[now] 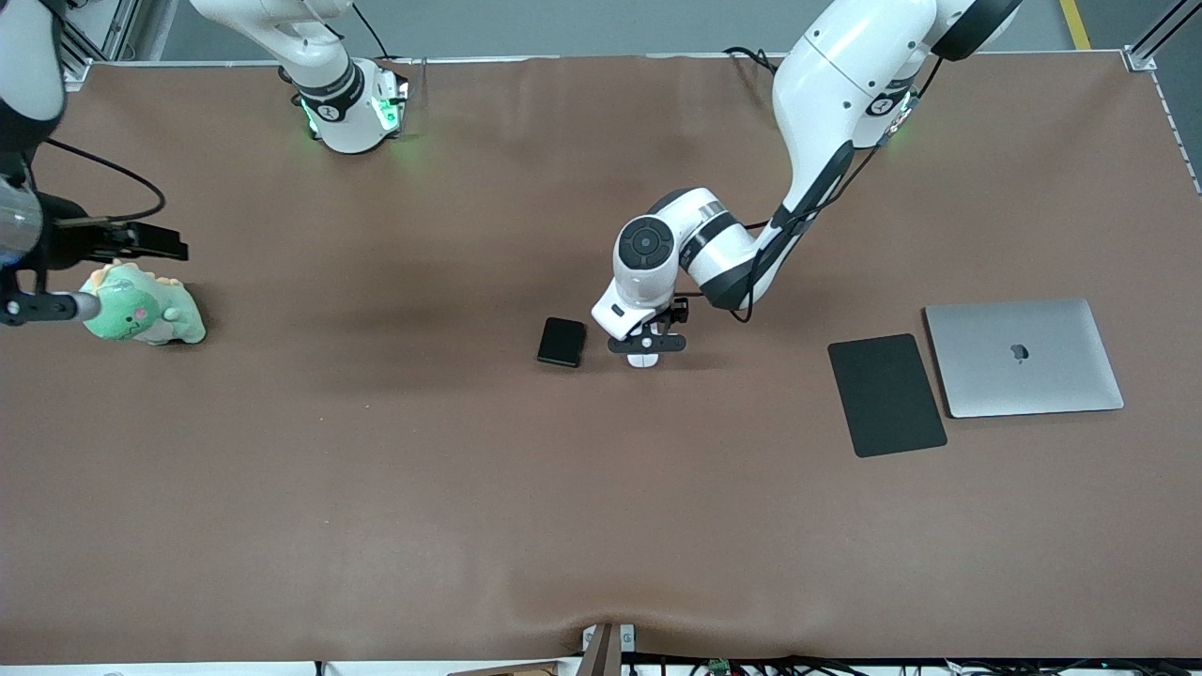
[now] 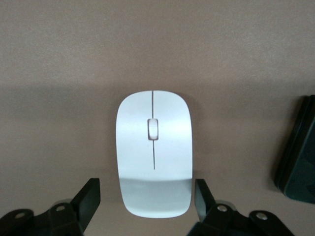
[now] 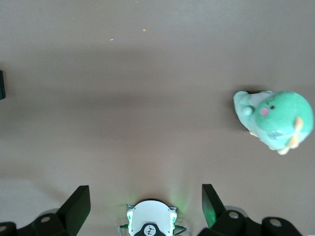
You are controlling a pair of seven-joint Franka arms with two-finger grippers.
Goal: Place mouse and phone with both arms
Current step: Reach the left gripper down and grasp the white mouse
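The white mouse (image 1: 643, 361) lies on the brown table near its middle, mostly hidden under my left gripper (image 1: 646, 345). In the left wrist view the mouse (image 2: 153, 147) sits between the open fingers of the left gripper (image 2: 147, 199), which stand apart from its sides. The black phone (image 1: 562, 342) lies flat beside the mouse, toward the right arm's end; its edge shows in the left wrist view (image 2: 299, 152). My right gripper (image 1: 141, 244) is open and empty, held high over the right arm's end of the table, and also shows in the right wrist view (image 3: 145, 204).
A green plush toy (image 1: 143, 305) lies off to one side of the right gripper, also seen in the right wrist view (image 3: 275, 120). A black mouse pad (image 1: 886, 394) and a closed silver laptop (image 1: 1024, 357) lie side by side toward the left arm's end.
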